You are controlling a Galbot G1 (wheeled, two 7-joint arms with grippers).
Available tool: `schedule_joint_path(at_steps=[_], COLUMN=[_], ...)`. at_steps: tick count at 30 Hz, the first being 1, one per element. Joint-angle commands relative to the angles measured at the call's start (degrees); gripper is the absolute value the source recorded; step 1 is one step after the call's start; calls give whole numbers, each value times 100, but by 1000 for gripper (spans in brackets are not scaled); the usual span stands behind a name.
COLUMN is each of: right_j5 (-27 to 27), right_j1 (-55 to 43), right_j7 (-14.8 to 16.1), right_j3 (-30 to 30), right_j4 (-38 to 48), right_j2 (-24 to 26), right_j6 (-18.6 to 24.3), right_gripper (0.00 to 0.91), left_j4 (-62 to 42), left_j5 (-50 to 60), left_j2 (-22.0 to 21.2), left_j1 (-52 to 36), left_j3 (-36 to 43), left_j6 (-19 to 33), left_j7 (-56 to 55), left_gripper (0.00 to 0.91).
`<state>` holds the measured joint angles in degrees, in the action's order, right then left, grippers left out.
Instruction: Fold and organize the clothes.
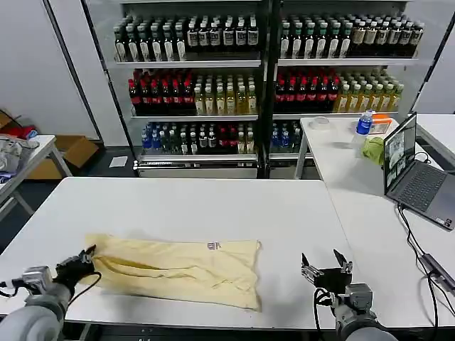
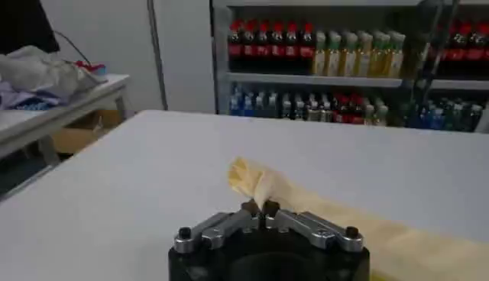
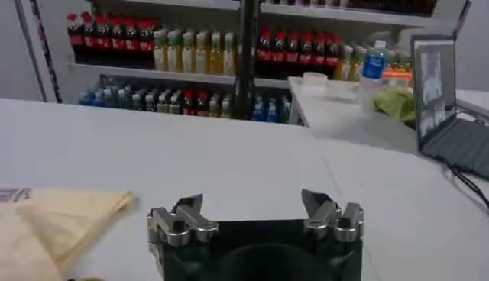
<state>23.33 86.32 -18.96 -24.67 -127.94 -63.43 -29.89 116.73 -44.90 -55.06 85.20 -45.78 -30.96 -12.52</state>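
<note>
White surface carries the T-shirt lying partly folded near its front edge; the left claw pinches its left end, likely to draw it over, while the right claw waits wide open and empty beside it

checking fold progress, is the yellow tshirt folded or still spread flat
Partly folded: the T-shirt lies as a narrow band across the table, its end pinched in the shut left pincer.
</note>
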Motion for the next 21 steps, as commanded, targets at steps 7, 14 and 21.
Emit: schedule_joint_path(at_steps=[7, 14, 21], right_j5=[15, 17, 139], right_j1=[-75, -123, -226], right_j7=[1, 12, 10], right_j3=[45, 111, 78], right_j4=[60, 137, 219], right_j2=[68, 121, 232], right_j6=[1, 6, 9], right_gripper=[907, 907, 907], left_j4=[1469, 1461, 1143], left_j5=[-2738, -2716, -2293], left_j2=[-759, -1568, -1989], left_j1=[-162, -279, -641], left_j3=[503, 1407, 2163], left_j6=[-122, -34, -14], left_j7=[-434, -526, -722], left_gripper=[10, 10, 10])
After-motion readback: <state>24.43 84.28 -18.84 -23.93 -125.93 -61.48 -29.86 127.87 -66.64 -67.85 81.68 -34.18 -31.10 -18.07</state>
